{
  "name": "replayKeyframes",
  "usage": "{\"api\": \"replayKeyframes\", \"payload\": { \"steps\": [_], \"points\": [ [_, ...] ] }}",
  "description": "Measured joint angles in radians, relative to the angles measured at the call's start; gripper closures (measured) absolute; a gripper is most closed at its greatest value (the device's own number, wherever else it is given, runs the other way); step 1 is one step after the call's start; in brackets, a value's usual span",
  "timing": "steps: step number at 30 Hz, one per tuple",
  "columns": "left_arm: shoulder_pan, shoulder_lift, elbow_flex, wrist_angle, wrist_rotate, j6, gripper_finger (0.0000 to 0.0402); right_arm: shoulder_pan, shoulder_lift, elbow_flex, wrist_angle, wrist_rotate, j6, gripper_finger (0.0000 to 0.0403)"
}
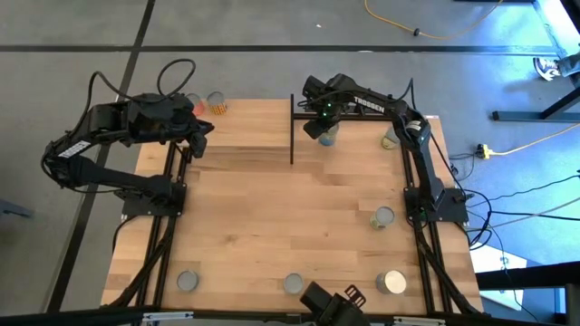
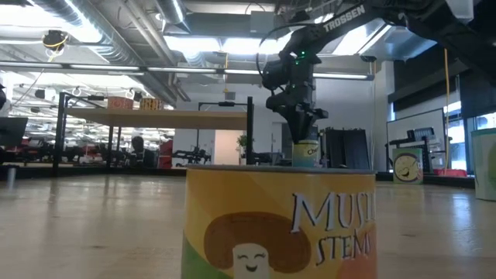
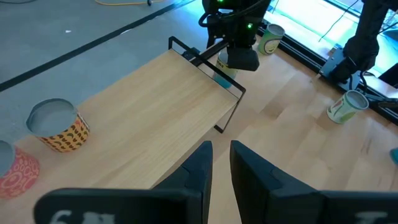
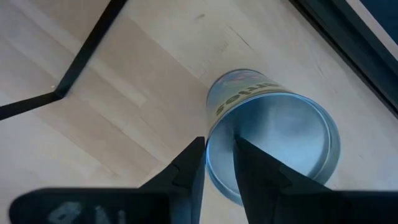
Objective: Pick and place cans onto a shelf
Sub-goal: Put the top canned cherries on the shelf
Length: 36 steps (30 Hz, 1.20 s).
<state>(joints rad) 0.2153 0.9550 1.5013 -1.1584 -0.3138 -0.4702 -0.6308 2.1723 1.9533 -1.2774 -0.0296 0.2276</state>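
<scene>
1. The right gripper (image 4: 219,163) hangs over an upright can (image 4: 273,134) with yellow lettering; its narrowly parted fingers straddle the can's rim, not visibly clamping it.
2. The shelf (image 1: 245,136) lies just beside this can.
3. The left gripper (image 3: 221,163), slightly open and empty, hovers over the shelf's far end, near two cans (image 1: 216,102).

The left tool (image 3: 221,163) hangs over the near end of the shelf (image 3: 149,106), its 2 dark fingers (image 3: 198,168) standing a narrow gap apart with nothing between them. 2 cans stand at the shelf's far side: an orange-patterned can (image 3: 57,125) and a pink can (image 3: 13,171). At the shelf's other end the right tool (image 3: 239,57) hangs by a can, with a cream can (image 3: 271,38) and a green-labelled can (image 3: 346,106) on the tabletop (image 3: 298,155).
</scene>
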Motion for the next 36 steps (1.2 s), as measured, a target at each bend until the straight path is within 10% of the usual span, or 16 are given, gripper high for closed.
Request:
{"api": "replayKeyframes", "payload": {
  "steps": [14,36],
  "points": [
    [0.0,0.0,0.0,0.0,0.0,0.0,0.0353,-0.002,0.001,-0.001,0.01,0.0,-0.004,0.0396],
    [0.0,0.0,0.0,0.0,0.0,0.001,0.0353,0.041,-0.016,-0.005,-0.068,0.015,-0.187,0.0402]
  ]
}}
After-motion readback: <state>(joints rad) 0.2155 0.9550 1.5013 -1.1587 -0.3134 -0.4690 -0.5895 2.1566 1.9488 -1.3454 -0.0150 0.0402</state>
